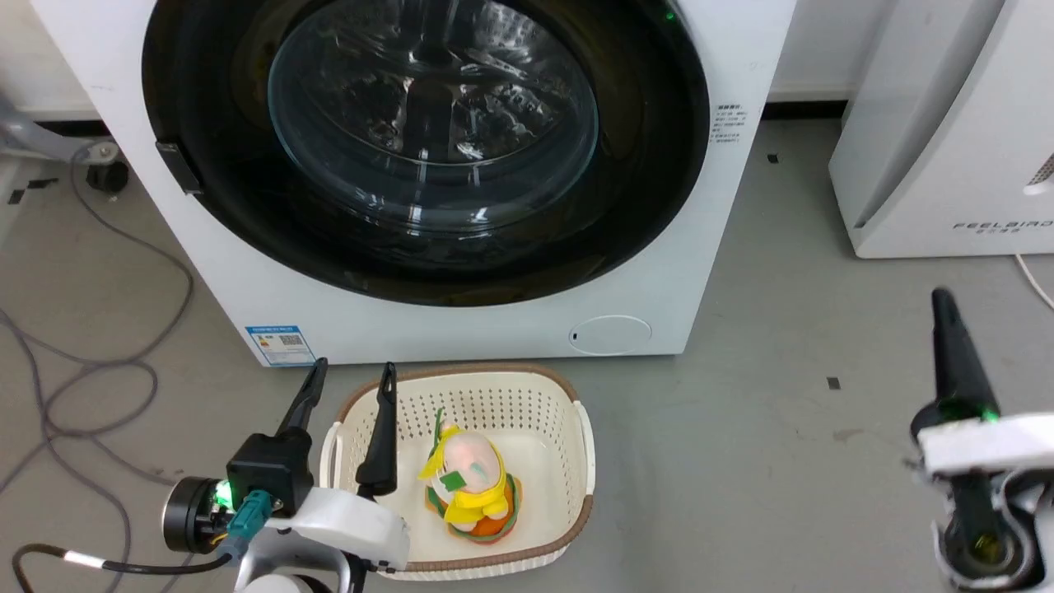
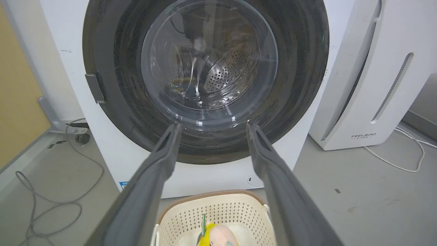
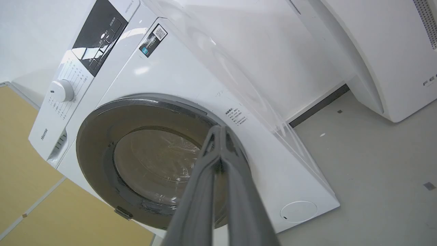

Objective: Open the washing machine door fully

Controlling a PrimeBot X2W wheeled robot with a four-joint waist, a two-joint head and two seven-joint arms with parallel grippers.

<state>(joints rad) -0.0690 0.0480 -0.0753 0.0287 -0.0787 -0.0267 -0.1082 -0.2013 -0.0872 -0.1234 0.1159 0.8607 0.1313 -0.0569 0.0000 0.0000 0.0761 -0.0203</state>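
The round black washing machine door (image 1: 428, 148) sits closed, flush in the white washing machine (image 1: 461, 329). The left tool (image 1: 354, 365) hangs spread wide by a floor basket (image 1: 586, 461), seemingly readied for the door's left-edge handle (image 1: 179, 167). The right tool (image 1: 940, 298) is pinched together, empty, off to the side.

A smooth pale-grey floor (image 1: 782, 346) spreads before me, evenly lit and dotted with small dark marks (image 1: 833, 383), with loose grey cables (image 1: 189, 284) looping across the left of the frame. At the upper right I see a white FEELBIRD-marked appliance (image 1: 930, 148), a thin white cord (image 1: 1034, 284) just below it, and behind it a white wall (image 1: 815, 49) edged by a dark skirting strip (image 1: 803, 109). My left wrist view shows a yellow panel (image 2: 17, 95) along its left edge.
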